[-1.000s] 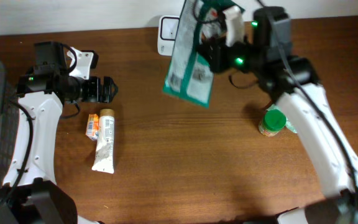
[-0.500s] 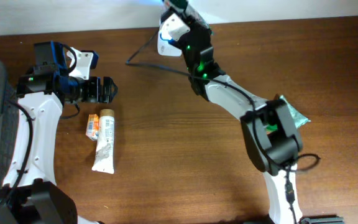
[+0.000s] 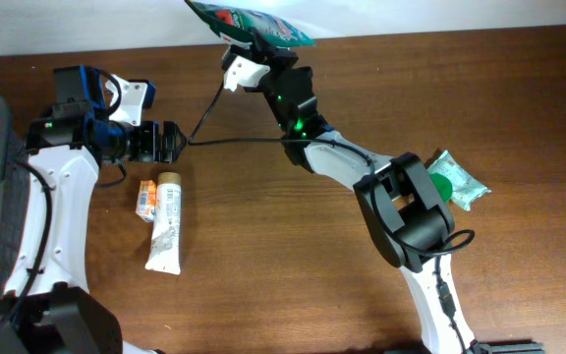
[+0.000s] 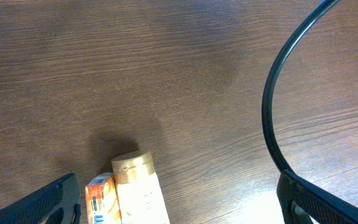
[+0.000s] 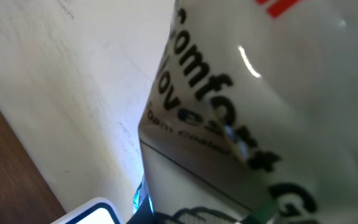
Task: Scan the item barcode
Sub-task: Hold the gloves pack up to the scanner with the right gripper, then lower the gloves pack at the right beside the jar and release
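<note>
Glove packet, top cropped, barcode hidden

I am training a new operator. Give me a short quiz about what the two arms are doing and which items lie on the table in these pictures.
1. True or false: the left gripper is shut on the tube.
2. What does the right gripper hold? A) a bottle B) the glove packet C) the tube
3. How many items lie on the table just below the left gripper in the overhead picture?
Key: 1 false, its jaws stand open and hold nothing. 2 B. 3 two, the tube and the orange box.
</note>
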### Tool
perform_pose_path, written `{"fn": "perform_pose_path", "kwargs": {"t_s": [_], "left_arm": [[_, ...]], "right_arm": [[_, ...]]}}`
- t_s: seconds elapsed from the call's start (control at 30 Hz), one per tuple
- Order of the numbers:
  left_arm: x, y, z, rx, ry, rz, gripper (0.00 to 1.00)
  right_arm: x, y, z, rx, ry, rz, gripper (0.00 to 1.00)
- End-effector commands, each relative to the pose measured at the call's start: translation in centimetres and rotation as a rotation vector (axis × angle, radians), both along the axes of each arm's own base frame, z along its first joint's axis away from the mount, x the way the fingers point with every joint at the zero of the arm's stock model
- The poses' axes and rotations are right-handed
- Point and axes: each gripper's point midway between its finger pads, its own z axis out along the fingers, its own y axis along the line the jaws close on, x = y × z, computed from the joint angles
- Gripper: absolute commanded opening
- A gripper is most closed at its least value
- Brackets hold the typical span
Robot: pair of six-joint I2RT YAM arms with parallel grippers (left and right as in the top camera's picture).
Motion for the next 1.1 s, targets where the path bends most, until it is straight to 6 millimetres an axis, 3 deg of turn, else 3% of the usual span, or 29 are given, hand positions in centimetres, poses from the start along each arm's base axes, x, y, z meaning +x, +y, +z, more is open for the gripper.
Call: {"fn": "perform_pose_path", "kwargs": {"t_s": [0.0,0.1,0.23,0.33,0.4,0.47,0.6,0.73,0.83,0.9,1.0,1.07], "left_arm": [[0.0,0.0,1.4,-0.003,-0.037,0.005,0.99],[0.0,0.0,1.5,-0.003,-0.037,0.005,0.99],[0.0,0.0,1.4,-0.003,-0.037,0.005,0.99],[0.0,0.0,1.4,-0.003,-0.037,0.005,0.99],[0.0,0.0,1.5,-0.003,-0.037,0.005,0.99],[0.0,0.0,1.4,-0.003,-0.037,0.005,0.99],[0.0,0.0,1.5,-0.003,-0.037,0.005,0.99],[0.0,0.0,1.5,-0.003,-0.037,0.005,0.99],[0.1,0.0,1.5,-0.002,-0.038,0.005,0.99],[0.0,0.0,1.5,-0.003,-0.037,0.005,0.99],[0.0,0.0,1.4,-0.003,-0.037,0.005,0.99],[0.0,0.0,1.4,-0.003,-0.037,0.005,0.99]], "right_arm": [[-0.1,0.3,1.0,0.076,0.029,0.024,0.04],[0.1,-1.2,2.1,0.188,0.131,0.017,0.04],[-0.9,-5.6,8.4,0.454,0.26,-0.001,0.04],[-4.8,-9.2,11.9,0.584,0.488,-0.02,0.04],[-7.6,-10.9,12.1,0.595,0.614,-0.048,0.04],[-12.9,-14.9,10.6,0.684,0.848,-0.2,0.04],[-19.2,-19.5,8.2,0.855,1.115,-0.391,0.04],[-25.0,-23.6,2.6,0.853,1.435,-0.614,0.04],[-26.2,-25.7,-0.5,0.815,1.551,-0.721,0.04],[-26.3,-26.0,-2.7,0.758,1.626,-0.75,0.04],[-26.2,-26.3,-8.0,0.631,1.794,-0.824,0.04],[-26.4,-27.0,-10.3,0.581,1.851,-0.894,0.05]]}}
